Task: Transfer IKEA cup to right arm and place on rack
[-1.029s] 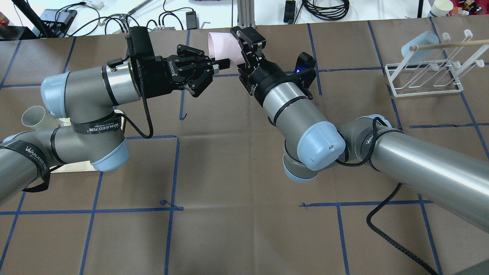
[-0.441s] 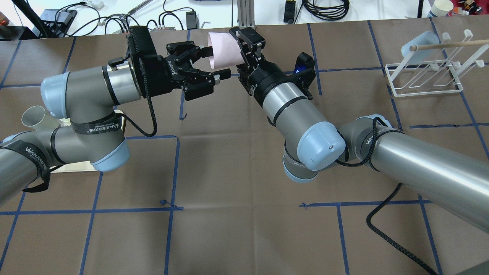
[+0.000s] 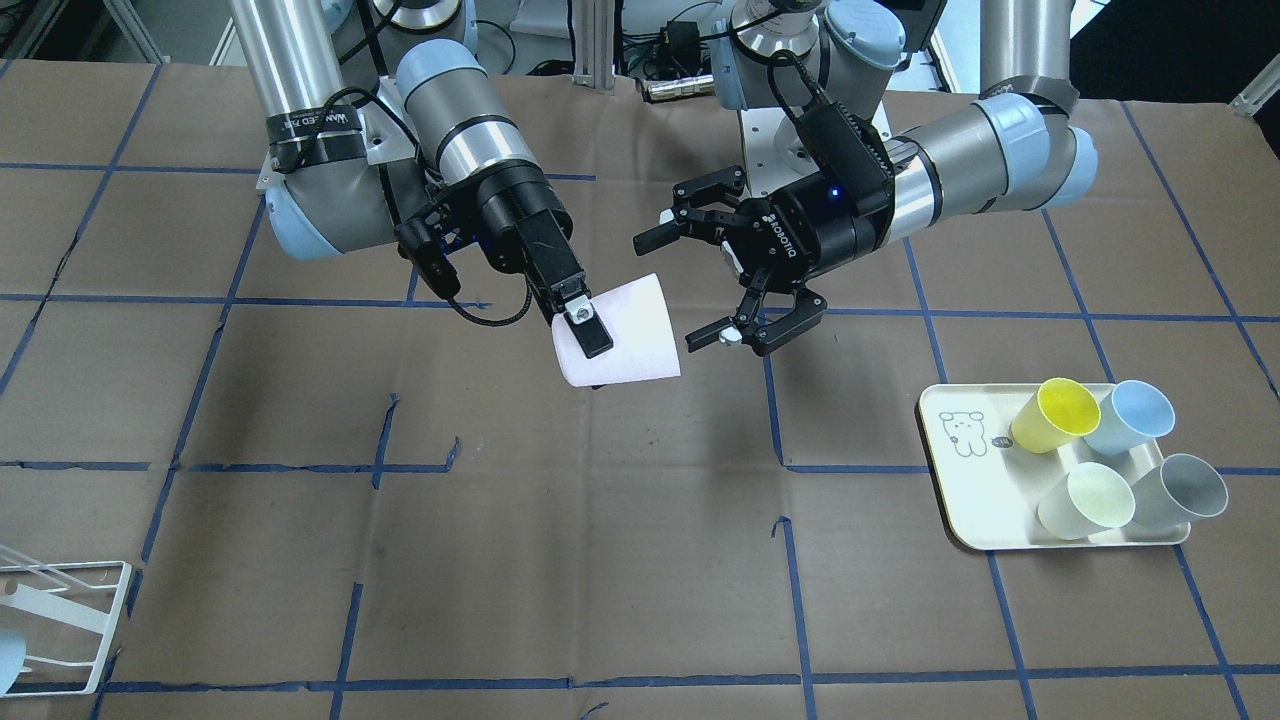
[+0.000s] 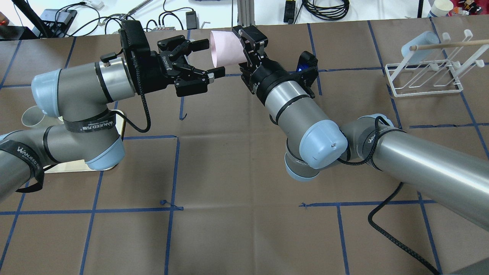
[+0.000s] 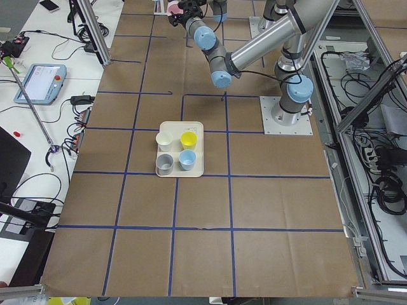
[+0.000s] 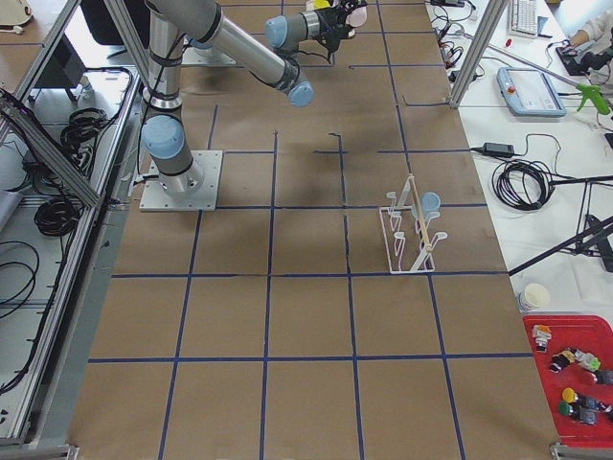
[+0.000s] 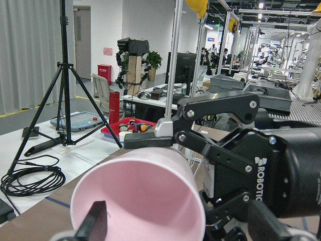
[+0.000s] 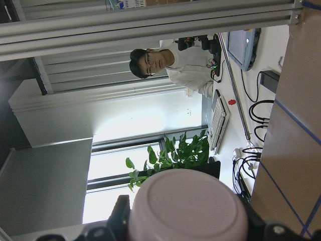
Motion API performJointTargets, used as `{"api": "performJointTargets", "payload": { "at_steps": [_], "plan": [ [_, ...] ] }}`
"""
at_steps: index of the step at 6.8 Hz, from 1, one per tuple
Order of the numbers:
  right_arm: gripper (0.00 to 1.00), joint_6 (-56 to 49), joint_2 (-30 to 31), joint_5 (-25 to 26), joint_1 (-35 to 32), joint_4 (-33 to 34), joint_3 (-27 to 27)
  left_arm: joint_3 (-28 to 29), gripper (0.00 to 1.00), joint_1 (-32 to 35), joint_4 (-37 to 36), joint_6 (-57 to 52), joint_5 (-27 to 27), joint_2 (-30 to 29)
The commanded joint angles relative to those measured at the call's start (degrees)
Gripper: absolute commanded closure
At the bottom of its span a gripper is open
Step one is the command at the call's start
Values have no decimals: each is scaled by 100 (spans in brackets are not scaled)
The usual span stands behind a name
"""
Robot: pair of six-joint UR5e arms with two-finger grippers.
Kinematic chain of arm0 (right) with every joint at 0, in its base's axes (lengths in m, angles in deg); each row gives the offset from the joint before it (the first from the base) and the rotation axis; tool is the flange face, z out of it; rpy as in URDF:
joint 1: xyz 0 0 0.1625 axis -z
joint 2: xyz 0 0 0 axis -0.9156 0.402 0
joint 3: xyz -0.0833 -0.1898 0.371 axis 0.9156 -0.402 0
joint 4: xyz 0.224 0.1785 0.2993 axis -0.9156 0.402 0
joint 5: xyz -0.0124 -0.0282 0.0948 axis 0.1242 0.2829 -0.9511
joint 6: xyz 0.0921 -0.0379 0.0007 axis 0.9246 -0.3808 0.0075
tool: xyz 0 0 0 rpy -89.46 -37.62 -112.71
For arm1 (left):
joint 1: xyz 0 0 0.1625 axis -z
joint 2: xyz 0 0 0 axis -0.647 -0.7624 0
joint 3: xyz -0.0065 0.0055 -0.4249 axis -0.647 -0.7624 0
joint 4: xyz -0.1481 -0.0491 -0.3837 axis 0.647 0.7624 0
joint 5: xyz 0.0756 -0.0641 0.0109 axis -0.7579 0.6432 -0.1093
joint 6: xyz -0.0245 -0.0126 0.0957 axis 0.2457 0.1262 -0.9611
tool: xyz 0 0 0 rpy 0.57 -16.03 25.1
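Your right hand (image 4: pixel 244 40) is clamped on the pink cup (image 4: pixel 225 47) near its base. The cup is held on its side above the surface (image 4: pixel 229 172), well apart from the white rack (image 4: pixel 424 82). Your left hand (image 3: pixel 672 290) has ROBOTIQ printed on its body. It is open, fingers spread just beside the cup's mouth. Black straps (image 4: pixel 93 128) on both arms read WANJEED.

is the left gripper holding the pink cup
No, the left gripper is open, its fingers clear of the pink cup, which the right gripper grips.
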State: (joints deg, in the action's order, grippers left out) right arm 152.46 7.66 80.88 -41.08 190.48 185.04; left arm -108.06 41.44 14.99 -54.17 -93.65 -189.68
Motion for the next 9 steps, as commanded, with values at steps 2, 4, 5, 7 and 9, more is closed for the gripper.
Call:
{"api": "performJointTargets", "payload": {
  "at_steps": [2,4,5,7,9],
  "plan": [
    [42,-69,17,-718,785,-2,-18,187,0,-362,585,47,-134,46],
    [47,-1411,26,-1111,1287,15,17,441,0,-442,1461,47,-824,116],
    [47,-2641,26,-1111,1507,-2,26,529,1,-442,2179,38,-1255,351],
    [47,-4447,26,-1042,1832,-37,9,591,0,-442,3104,47,-2316,555],
    [50,-6211,35,-1023,2148,-37,18,749,1,-407,3565,465,-3401,565]
  ]
}}
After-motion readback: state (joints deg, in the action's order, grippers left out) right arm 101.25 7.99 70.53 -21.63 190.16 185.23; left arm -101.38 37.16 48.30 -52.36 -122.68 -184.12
